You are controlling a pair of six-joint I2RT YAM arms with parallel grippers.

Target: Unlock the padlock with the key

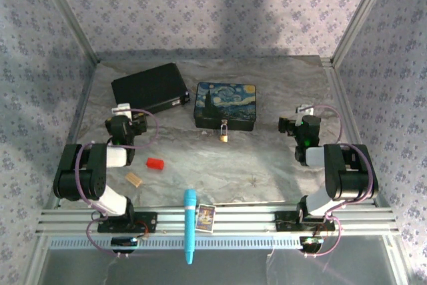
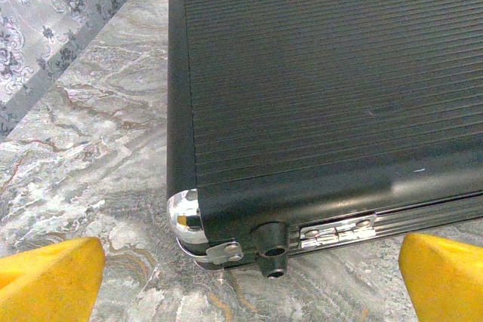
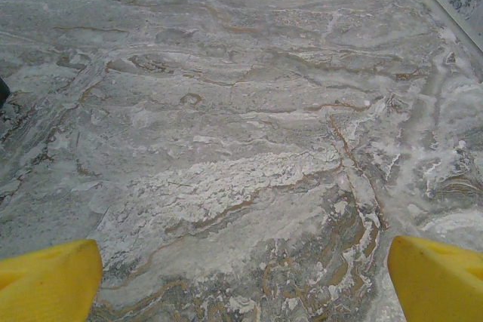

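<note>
The tiny brass padlock (image 1: 225, 133) with its silvery shackle hangs at the front edge of the painted starry-night box (image 1: 225, 104), mid-table. A small thin dark object (image 1: 254, 179), possibly the key, lies on the marble in front of the box. My left gripper (image 1: 122, 109) is left of the box, open, its yellow fingertips (image 2: 47, 280) wide apart and empty, facing a corner of the black case (image 2: 324, 73). Right of the box my right gripper (image 1: 304, 111) is open too. Its fingertips (image 3: 441, 280) are spread over bare marble (image 3: 241, 148).
The black ribbed case (image 1: 150, 87) lies at the back left. A red block (image 1: 155, 163) and a tan wooden block (image 1: 135, 178) sit near the left arm. A long cyan object (image 1: 190, 225) and a small card (image 1: 205, 218) rest on the front rail. Patterned walls enclose the table.
</note>
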